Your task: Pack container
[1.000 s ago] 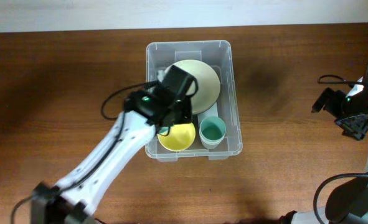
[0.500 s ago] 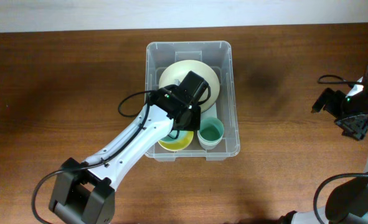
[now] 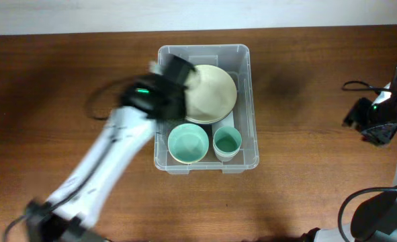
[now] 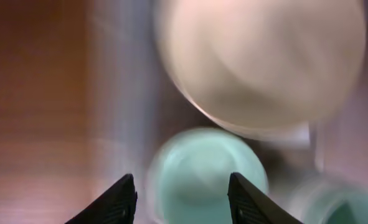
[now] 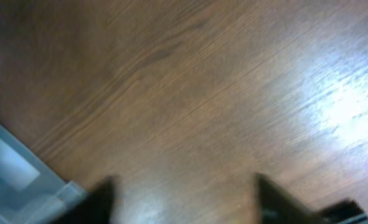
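Note:
The clear plastic container (image 3: 252, 101) stands mid-table. Inside lie a large cream bowl (image 3: 215, 94) at the back, a mint-green bowl (image 3: 188, 143) at the front left and a small teal cup (image 3: 228, 142) at the front right. My left gripper (image 3: 176, 68) is blurred with motion over the container's back left part. In the left wrist view the left gripper (image 4: 180, 183) is open and empty above the mint-green bowl (image 4: 202, 168), with the cream bowl (image 4: 258, 56) beyond. My right gripper (image 3: 373, 128) hovers far right; the right wrist view shows it (image 5: 184, 190) open over bare wood.
The table is dark brown wood (image 3: 305, 195). A corner of the container (image 5: 15, 180) shows at the lower left of the right wrist view. A black cable (image 3: 359, 86) loops near the right arm at the table's right edge.
The left gripper opened and pulled back towards the container's far left. A mint-green bowl now sits where the yellow bowl showed. The right gripper's fingers have narrowed.

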